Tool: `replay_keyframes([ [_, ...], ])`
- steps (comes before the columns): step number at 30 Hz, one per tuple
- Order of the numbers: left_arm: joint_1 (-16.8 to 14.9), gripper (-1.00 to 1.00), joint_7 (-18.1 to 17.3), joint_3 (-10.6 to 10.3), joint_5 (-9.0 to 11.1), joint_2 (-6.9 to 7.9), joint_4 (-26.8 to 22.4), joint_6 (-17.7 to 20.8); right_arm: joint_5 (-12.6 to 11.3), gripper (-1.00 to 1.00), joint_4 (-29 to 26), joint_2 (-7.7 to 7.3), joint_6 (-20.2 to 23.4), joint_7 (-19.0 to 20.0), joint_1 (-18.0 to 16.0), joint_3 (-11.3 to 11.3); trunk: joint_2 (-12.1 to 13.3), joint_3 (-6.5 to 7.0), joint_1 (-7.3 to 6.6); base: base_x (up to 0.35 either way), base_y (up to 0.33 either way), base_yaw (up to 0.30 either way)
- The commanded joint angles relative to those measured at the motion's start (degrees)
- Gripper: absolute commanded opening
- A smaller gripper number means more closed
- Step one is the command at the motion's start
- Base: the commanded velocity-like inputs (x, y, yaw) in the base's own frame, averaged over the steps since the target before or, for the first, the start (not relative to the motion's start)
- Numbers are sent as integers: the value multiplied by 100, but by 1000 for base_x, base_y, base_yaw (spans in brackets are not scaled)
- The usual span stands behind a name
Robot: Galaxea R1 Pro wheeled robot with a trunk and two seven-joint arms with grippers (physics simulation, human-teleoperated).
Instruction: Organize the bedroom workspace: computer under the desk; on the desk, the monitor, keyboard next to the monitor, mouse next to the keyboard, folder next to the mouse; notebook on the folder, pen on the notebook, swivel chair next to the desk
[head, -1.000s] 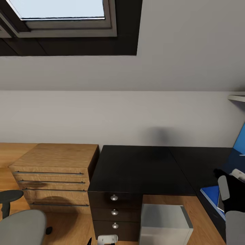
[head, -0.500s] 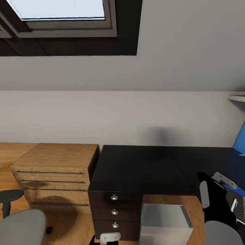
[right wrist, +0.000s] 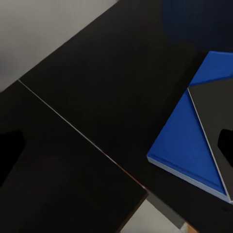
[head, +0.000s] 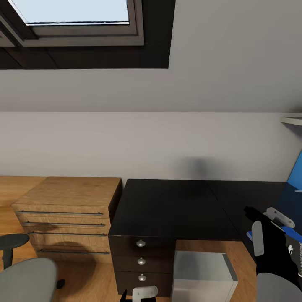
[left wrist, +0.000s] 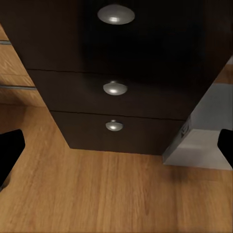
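The folder [right wrist: 187, 145] lies flat near the tabletop [head: 172, 207] edge at its right end, the notebook [right wrist: 218, 116] on it. We see the right tool [right wrist: 116, 148] above, jaws apart; the left tool [left wrist: 116, 148] open before the drawers [left wrist: 114, 90], beside the computer [head: 203, 270].

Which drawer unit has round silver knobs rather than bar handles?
The black desk drawer stack; the oak dresser to its left has long bar handles.

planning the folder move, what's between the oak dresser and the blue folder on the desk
In the head view, only bare black top of the desk lies between the oak dresser and the folder.
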Motion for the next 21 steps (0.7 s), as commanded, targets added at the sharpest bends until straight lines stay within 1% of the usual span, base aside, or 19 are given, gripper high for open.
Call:
replay_keyframes([
  [1,-11,100,22,-24,42,0,-4,-36,-60,100,-41,3,18,-4,-4,-1,-5,-8,1,0,0,0],
  [16,-10,100,22,-27,41,0,-41,-36,-69,100,-524,24,9,477,5,-14,-5,-8,1,0,0,-2],
  [21,-9,100,26,-25,41,0,-100,-36,-70,100,-570,23,11,574,5,-51,-5,-8,1,0,0,-151],
])
